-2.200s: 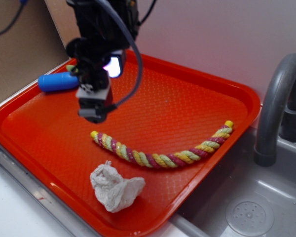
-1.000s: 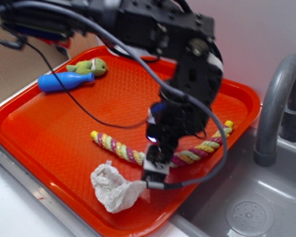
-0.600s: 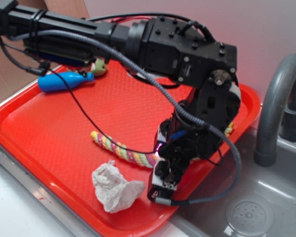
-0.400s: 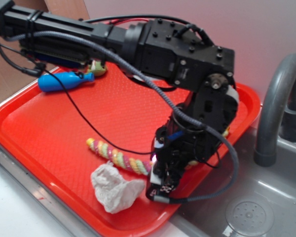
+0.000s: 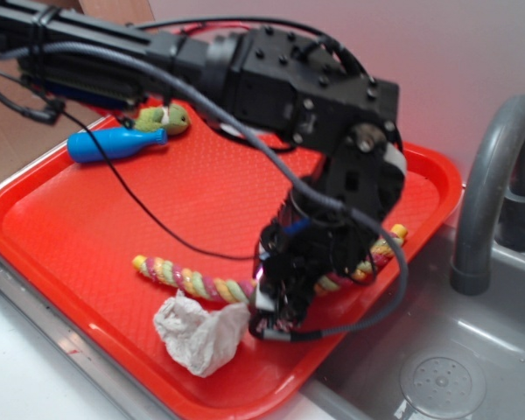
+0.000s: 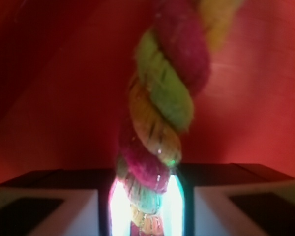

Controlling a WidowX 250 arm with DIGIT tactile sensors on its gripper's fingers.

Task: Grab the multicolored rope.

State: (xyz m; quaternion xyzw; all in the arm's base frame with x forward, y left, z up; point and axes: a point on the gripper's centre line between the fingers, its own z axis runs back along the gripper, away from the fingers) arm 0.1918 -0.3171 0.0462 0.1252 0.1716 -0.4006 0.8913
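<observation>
Jaws (image 6: 145, 206) closed on the multicolored rope (image 5: 192, 282), pinching it near mid-length; seen from the wrist, cord (image 6: 162, 113) running straight ahead out of the narrow gap, squeezed between both pads. Long axis crosswise under the jaws in the exterior view: one free length lying to one side on the red tray (image 5: 61, 219), the other curving off behind the arm toward the far rim. White paper wad (image 5: 197, 332) just beside the jaws, touching the rope or nearly so. Blue bottle (image 5: 114, 144) and small green toy (image 5: 166, 118) well apart, beyond. Probably only a straight lift left, with open room above.
</observation>
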